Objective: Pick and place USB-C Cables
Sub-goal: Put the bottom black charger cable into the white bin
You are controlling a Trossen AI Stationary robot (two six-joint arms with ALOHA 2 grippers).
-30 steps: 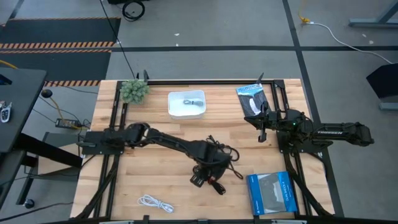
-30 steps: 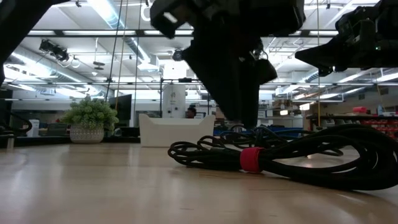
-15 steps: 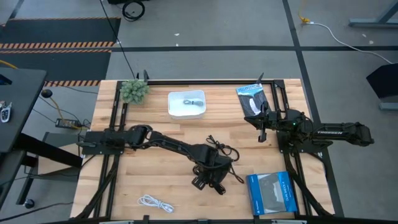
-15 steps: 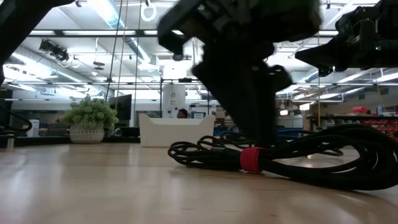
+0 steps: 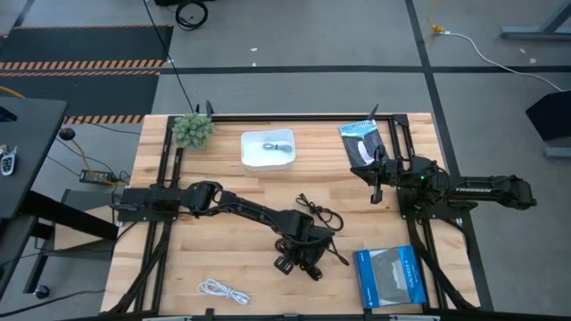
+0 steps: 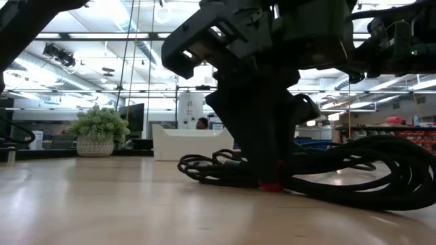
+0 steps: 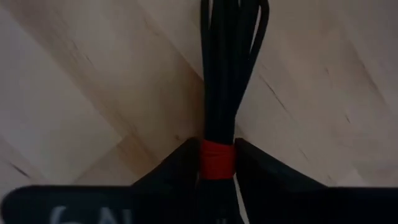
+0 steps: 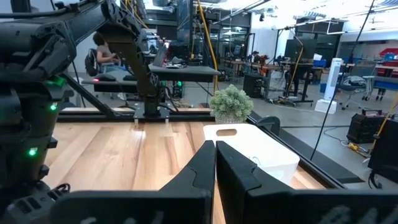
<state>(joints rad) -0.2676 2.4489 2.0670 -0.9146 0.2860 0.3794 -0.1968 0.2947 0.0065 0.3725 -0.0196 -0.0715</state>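
Near the front edge of the wooden table (image 5: 223, 183), on the left: a small white cable (image 5: 223, 291), lying loose, well apart from both arms. At the front right: a flat blue packet (image 5: 386, 277). Just left of that packet: the left gripper (image 5: 299, 265), down low over the black cable with the red tie (image 7: 217, 155), one dark finger (image 7: 177, 171) on each side of the tie, so around it and close beside it; cannot tell if pressed tight on it yet. Same black cable spread flat on the wood, loops sticking out past the gripper toward the middle of the table. Farther back, on the right side: the right gripper (image 5: 376, 183), held up above the table, fingers (image 8: 205, 165) closed together with nothing between them. Just behind it, at the far right: a dark packet (image 5: 360, 141) with a pale curved thing on it. At the far middle: a white tray (image 5: 268, 160) with a short pale cable (image 5: 278, 145) inside. At the far left corner: a little green plant (image 5: 193, 129).
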